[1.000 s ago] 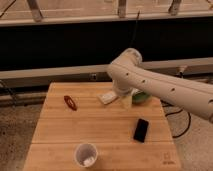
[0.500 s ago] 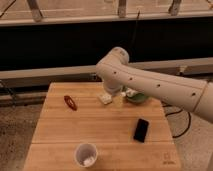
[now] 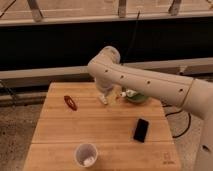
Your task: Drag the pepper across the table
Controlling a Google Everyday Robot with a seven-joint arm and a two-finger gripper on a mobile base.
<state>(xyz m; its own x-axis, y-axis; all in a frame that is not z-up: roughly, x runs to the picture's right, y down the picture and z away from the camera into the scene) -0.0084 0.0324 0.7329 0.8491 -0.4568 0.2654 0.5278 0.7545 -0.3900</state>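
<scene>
Beside the green bowl [image 3: 136,98] (contents unclear), gripper [image 3: 104,98].

A: Table [image 3: 100,125]: light wood strips, smooth, matt finish. Pepper [image 3: 70,102]: red, glossy.
B: Logged. Phone [image 3: 141,130]: black, slight sheen. Cup [image 3: 86,154]: white, matt. Gripper [image 3: 111,96], over the table's far edge: pale, smooth, plastic-looking, like the arm [image 3: 150,85].

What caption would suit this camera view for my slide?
Gripper hovers above the table, far side, right of the red pepper, not touching it.
</scene>
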